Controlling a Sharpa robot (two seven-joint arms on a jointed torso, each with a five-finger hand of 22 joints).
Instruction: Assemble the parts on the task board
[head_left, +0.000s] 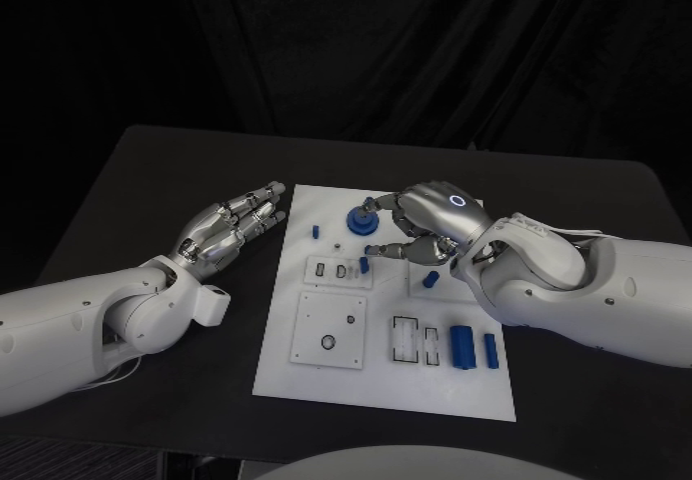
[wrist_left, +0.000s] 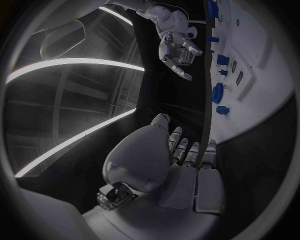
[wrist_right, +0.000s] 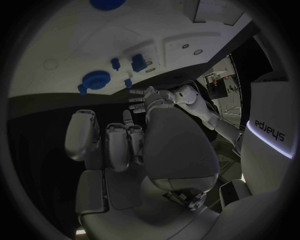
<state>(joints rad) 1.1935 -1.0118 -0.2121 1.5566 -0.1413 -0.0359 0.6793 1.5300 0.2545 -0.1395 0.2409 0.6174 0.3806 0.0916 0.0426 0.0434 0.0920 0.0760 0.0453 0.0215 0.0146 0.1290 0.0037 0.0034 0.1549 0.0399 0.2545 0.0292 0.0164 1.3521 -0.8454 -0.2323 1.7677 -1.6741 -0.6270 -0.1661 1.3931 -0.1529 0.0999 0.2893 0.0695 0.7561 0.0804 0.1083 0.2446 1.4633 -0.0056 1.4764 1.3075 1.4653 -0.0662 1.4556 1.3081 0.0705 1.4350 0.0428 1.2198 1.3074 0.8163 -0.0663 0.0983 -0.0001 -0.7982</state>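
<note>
The task board (head_left: 378, 385) was seen lying at the centre of the black table (head_left: 144, 170), a white plate with its long side running from 12 to 6 o'clock. A round blue part (head_left: 361, 222) stood near the board's 12 o'clock end, with a small blue peg (head_left: 316, 231) just at its 9 o'clock side. Further small blue parts were placed around the middle of the board: one (head_left: 364, 265) by a slotted square plate and one (head_left: 430, 281) at its 3 o'clock side. Two long blue blocks (head_left: 462, 346) were laid side by side toward the board's 5 o'clock corner, beside two empty rectangular slots (head_left: 407, 338).

The right hand (head_left: 421, 222) was held above the board's 1 o'clock region, just beside the round blue part, its fingers curled downward; nothing could be made out in its grasp, and whether it touched the part could not be told. The left hand (head_left: 231, 228) was held off the board at its 9 o'clock edge, over the table, released, with fingers extended together and nothing in them.
</note>
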